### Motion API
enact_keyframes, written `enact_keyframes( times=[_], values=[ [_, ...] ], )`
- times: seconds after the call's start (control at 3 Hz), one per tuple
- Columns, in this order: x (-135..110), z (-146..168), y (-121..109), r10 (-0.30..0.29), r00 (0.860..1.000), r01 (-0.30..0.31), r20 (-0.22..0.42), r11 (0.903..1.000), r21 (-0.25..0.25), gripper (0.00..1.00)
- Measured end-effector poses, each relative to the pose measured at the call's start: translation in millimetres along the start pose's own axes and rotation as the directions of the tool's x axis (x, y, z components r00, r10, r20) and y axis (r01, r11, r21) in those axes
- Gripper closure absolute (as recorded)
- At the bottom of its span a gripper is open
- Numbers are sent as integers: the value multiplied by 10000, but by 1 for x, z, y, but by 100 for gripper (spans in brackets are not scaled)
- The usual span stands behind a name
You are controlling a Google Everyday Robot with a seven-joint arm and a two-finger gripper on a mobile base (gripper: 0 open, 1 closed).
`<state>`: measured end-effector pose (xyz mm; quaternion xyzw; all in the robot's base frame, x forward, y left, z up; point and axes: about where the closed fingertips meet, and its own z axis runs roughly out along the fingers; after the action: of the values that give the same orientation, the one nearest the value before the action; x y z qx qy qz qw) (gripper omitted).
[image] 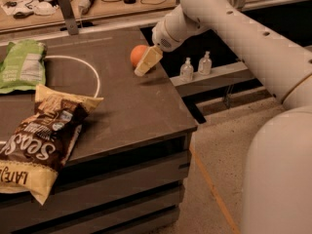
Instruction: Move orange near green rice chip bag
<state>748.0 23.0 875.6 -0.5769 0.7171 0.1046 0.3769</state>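
The orange (137,54) sits on the dark table (136,111) near its back right edge. My gripper (147,62) reaches down from the white arm at the right and sits right at the orange's right side, partly in front of it. The green rice chip bag (22,65) lies flat at the far left of the table, well away from the orange.
A large brown-and-yellow chip bag (41,140) lies at the front left, hanging over the table edge. A white cord loop (93,77) lies between the bags and the orange. Two small clear bottles (186,69) (204,63) stand on a ledge to the right of the table.
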Motion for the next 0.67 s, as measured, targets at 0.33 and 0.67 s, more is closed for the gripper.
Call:
enact_keyframes(
  times=[0.33,0.67],
  values=[
    [-1,19,-3,227,9997,-228,-64,9997,-73,23],
    [-1,25,-2,389,9984,-399,-411,9989,-248,47]
  ],
)
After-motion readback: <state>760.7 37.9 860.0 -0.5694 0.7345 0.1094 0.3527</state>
